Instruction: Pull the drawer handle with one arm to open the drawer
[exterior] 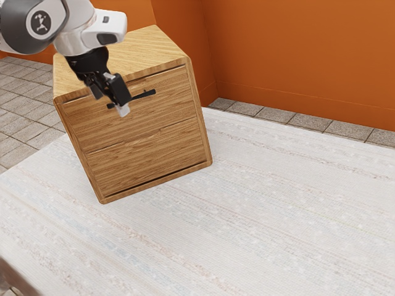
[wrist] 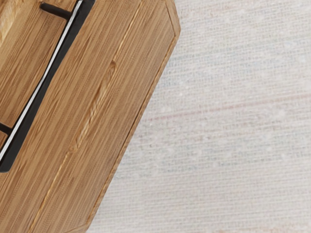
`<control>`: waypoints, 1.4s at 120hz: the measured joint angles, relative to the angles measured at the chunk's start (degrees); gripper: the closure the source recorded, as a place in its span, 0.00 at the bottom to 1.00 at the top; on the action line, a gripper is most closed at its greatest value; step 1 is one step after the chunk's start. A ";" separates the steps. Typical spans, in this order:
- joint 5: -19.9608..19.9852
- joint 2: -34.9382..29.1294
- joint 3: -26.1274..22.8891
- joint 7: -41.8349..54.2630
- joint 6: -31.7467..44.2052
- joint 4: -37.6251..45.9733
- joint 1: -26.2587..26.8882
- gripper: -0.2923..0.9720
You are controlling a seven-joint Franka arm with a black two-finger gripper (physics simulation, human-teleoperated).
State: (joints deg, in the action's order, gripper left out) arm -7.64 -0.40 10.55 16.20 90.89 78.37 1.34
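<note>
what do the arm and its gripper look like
The arm has glossy white, rounded shells and a large grey round joint cap bearing a small white symbol. Its last white housing carries a dark oval inset. Below it sits the black, angular gripper, whose two fingers end in pale tips.

Wood-grain cabinet with black handle (streaky off-white table), orange walls.

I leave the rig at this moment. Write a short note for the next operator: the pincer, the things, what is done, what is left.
The pincer is at the handle, toward its end on the exterior view's left; whether it grips, I cannot tell.
The drawer, top one of the cabinet, looks flush, not open.
Done: reach to handle.
Left: confirm grip, pull drawer out.
</note>
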 joint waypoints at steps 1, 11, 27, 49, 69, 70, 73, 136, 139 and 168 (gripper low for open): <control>-0.03 0.01 0.01 0.19 0.06 -0.01 0.07 0.23; -0.25 0.20 0.07 1.99 0.56 0.02 0.68 0.23; -0.69 0.60 0.09 4.47 1.55 0.15 1.55 0.23; -0.91 1.62 0.14 7.45 2.54 0.77 2.58 0.23; -2.15 1.83 0.31 9.44 4.05 1.73 2.95 0.23; -2.29 1.83 0.32 9.53 4.11 1.73 2.94 0.23; -2.68 1.86 0.33 9.79 4.28 1.73 2.86 0.23; -4.72 5.57 -0.01 13.81 8.78 0.73 1.35 0.23; -4.72 5.60 -0.01 13.97 8.98 0.63 1.22 0.23; -4.75 7.08 0.09 15.33 10.43 -0.46 0.40 0.23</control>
State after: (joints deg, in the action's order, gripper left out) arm -12.40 6.68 10.63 31.53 101.32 77.91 1.74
